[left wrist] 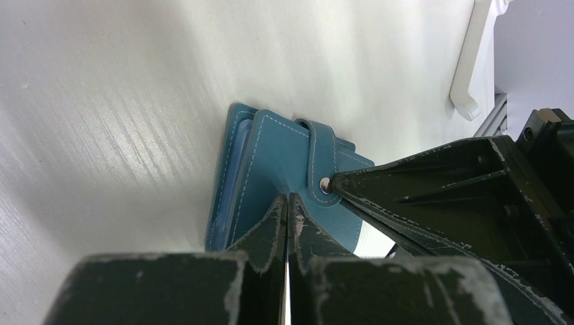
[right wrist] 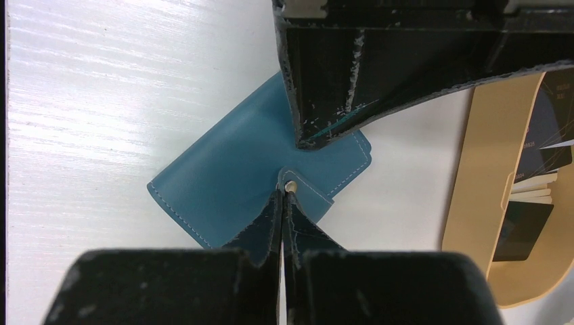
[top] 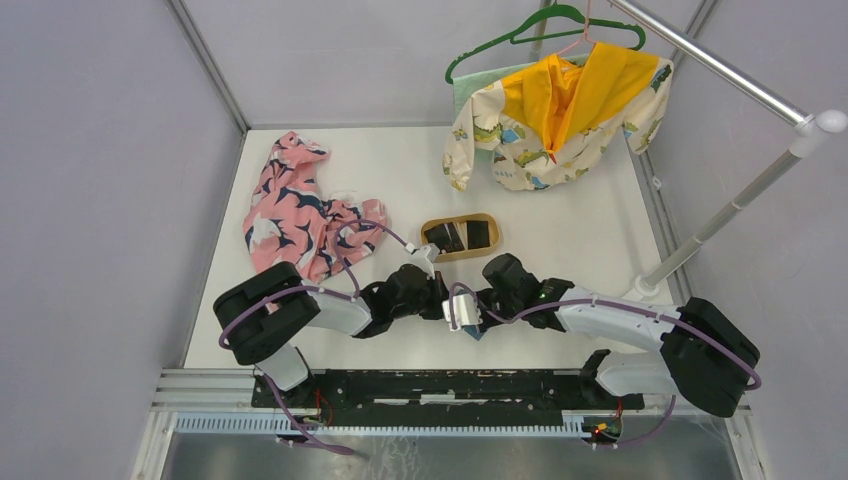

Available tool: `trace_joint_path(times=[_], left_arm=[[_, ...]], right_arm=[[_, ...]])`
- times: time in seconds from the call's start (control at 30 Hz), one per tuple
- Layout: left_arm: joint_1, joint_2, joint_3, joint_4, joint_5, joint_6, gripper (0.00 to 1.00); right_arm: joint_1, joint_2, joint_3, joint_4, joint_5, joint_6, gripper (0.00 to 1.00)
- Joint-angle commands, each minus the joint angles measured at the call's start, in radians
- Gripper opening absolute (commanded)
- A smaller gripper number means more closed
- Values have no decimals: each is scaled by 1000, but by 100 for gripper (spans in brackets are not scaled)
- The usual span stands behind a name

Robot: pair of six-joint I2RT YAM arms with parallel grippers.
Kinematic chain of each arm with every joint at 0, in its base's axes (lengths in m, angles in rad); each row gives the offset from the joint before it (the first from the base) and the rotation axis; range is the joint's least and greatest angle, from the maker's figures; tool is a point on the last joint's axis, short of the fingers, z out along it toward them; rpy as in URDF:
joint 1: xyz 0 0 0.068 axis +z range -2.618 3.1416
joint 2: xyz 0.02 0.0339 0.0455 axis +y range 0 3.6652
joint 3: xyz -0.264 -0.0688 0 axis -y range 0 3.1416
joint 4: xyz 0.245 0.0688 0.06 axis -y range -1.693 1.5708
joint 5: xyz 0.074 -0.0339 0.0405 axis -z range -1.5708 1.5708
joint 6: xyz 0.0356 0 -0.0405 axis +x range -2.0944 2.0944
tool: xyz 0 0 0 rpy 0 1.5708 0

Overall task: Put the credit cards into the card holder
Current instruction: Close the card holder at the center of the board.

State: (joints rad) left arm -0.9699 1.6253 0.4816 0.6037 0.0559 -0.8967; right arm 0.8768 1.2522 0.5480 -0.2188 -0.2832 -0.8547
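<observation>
Overhead: two black robot arms meeting tip to tip near the front middle of a white table. Between them, a teal-blue card holder, folded shut, resting on the tabletop at a slant.

Left gripper narrowed almost to nothing, fingertips resting on the flat face of the card holder. From the opposite wrist camera, a sliver of teal visible between its black fingers.

Right gripper likewise nearly closed, tips nipped onto the small strap tab, right at its metal snap. Grippers facing each other across the card holder, tips near one another but apart.

Just beyond, toward the back of the table, a tan oval wooden tray holding the credit cards — mostly dark, with paler edges showing among them. Tray and card holder near each other, not touching.

Farther left, a crumpled pink patterned cloth lying on the table. At the back right, a cream printed garment with a yellow lining, hanging from a slanted metal rail.
</observation>
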Motion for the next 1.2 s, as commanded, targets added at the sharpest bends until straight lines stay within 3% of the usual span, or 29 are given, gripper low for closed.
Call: trace_joint_path(times=[0.0,0.53,1.17], left_arm=[[1,12,-1,-34,-4,-2,2],[0,11,1,-33,1,-2,2],[1,9,8,-34,10,-2,2]], right_arm=[[16,-1,-15,-16,21,-21,0],[33,-25,-33,-14,56,-41,0],[158,-8,-56,-70,160,-114,0]])
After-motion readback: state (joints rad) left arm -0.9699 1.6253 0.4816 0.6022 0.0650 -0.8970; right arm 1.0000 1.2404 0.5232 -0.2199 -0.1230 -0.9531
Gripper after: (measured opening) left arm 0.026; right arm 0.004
